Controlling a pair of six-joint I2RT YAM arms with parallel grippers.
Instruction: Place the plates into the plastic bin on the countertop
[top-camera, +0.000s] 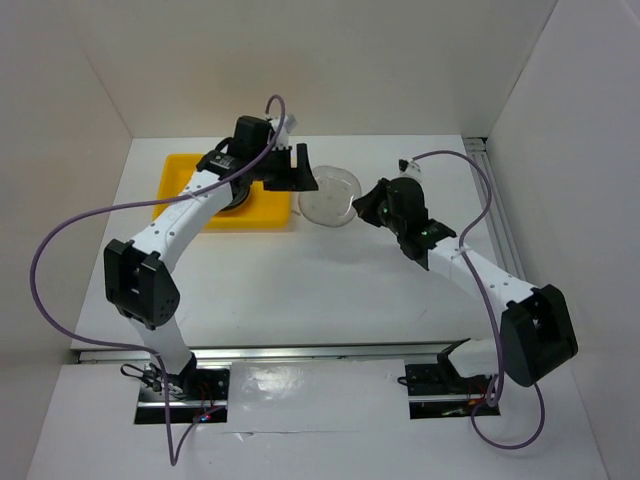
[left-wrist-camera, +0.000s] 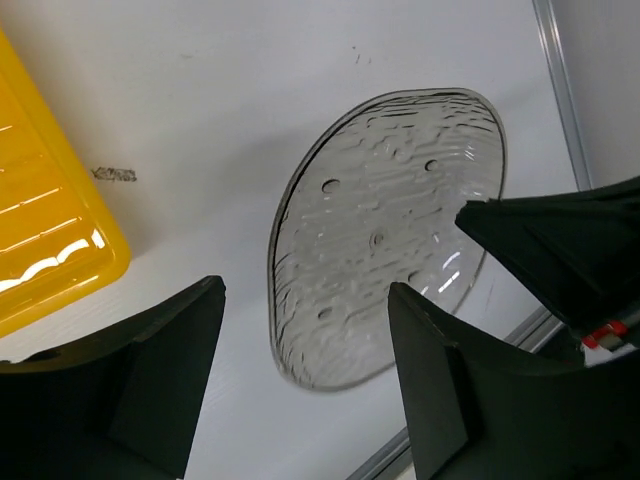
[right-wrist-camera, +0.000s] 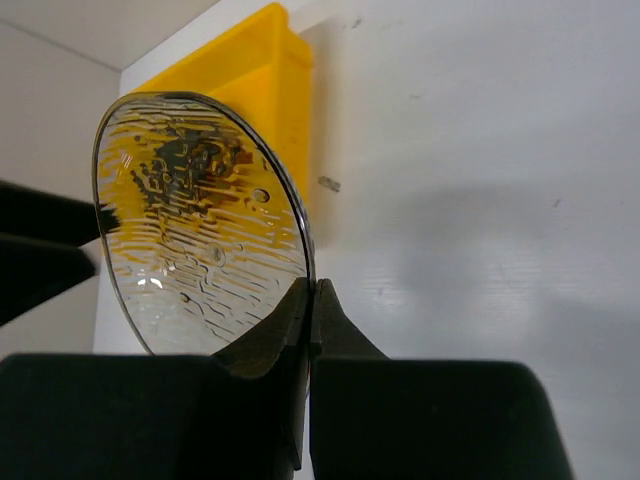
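Right gripper (right-wrist-camera: 310, 292) jaws, nearest the lens, pinch the rim of a translucent grey plate (right-wrist-camera: 200, 220) held nearly flat above the countertop (top-camera: 330, 290), mid-frame overhead. Left gripper (left-wrist-camera: 305, 290) gapes wide, empty, facing it. Step: transfer; next, the plate must travel to the yellow bin (top-camera: 185, 178), upper left.

plate (top-camera: 330, 195): see-through grey, glossy, rippled relief with small round dimples; glass or plastic, cannot tell.
bin (top-camera: 180, 185), 10 o'clock on the bench: bright yellow plastic, smooth, shiny with white glare.
bench (top-camera: 330, 290): matt white, faintly ribbed, a few small dark scuffs.
left tool (left-wrist-camera: 305, 295), right tool (right-wrist-camera: 312, 290): black, matt, plastic-looking.
rail (top-camera: 300, 352), 6 o'clock edge of the bench: bare silvery metal.
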